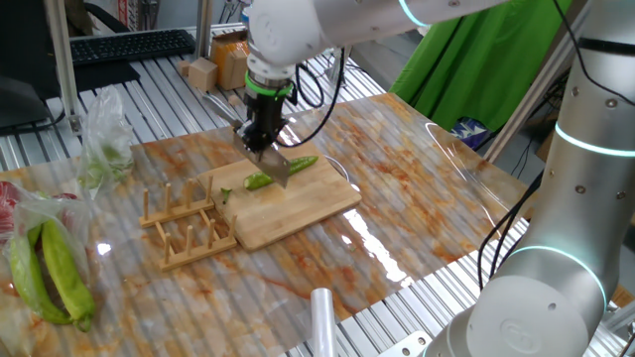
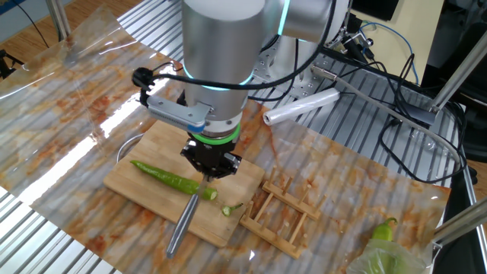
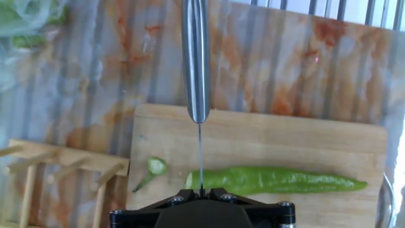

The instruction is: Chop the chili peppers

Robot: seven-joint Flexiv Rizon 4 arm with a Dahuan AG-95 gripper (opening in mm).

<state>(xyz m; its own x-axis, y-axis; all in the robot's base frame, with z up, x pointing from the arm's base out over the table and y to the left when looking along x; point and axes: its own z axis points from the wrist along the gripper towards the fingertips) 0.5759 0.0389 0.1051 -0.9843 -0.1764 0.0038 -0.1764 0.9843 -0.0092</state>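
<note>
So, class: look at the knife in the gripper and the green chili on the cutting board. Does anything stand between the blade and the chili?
Nothing visible does. The gripper holds the knife directly over the green chili on the cutting board, with the blade edge still above the chili's cut end. The severed stem piece lies off to the side, and the wooden rack stands off the board.

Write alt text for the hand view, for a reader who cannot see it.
A knife held in the robot's pincer runs up the middle of the frame, its thin blade above the cut end of a long green chili lying across a wooden cutting board. A small cut stem piece lies left of it, beside a wooden rack.
</note>
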